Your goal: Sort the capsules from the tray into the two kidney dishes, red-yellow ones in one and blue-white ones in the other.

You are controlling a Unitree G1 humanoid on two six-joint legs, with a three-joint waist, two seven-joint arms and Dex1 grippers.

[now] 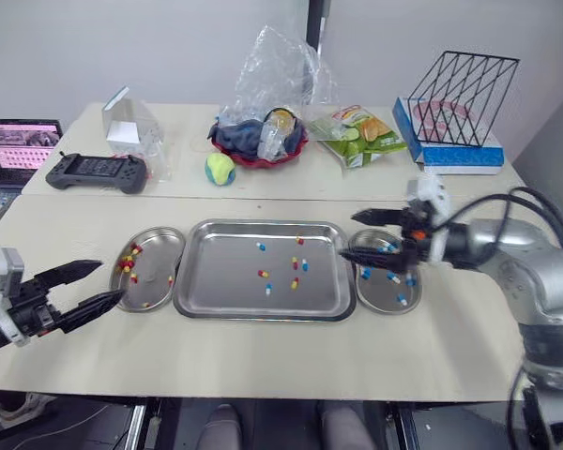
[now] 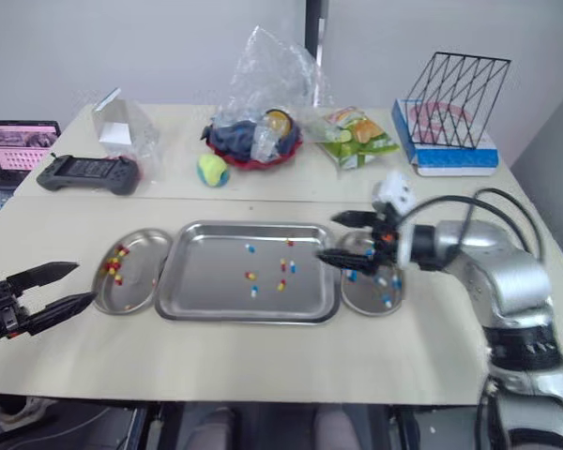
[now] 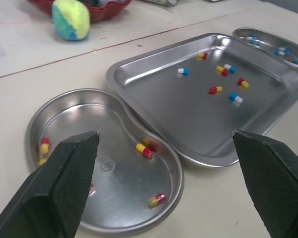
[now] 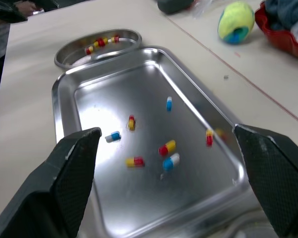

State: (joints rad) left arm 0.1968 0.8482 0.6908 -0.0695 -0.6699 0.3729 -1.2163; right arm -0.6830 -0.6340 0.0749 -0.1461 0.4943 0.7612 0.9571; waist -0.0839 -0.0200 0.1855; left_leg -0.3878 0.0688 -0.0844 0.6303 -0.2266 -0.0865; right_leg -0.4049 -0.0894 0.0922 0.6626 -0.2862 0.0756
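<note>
We see the tray (image 1: 220, 281), the left kidney dish (image 1: 159, 248) and the right kidney dish (image 1: 380, 292) as smooth, polished metal, mirror-bright. The capsules (image 3: 144, 150) look glossy. The worktop (image 1: 263, 361) is pale and matt. The left hand (image 3: 164, 135) has black pads (image 3: 64, 188) with fine cross-hatched texture; the ball (image 3: 70, 19) looks fuzzy.
</note>
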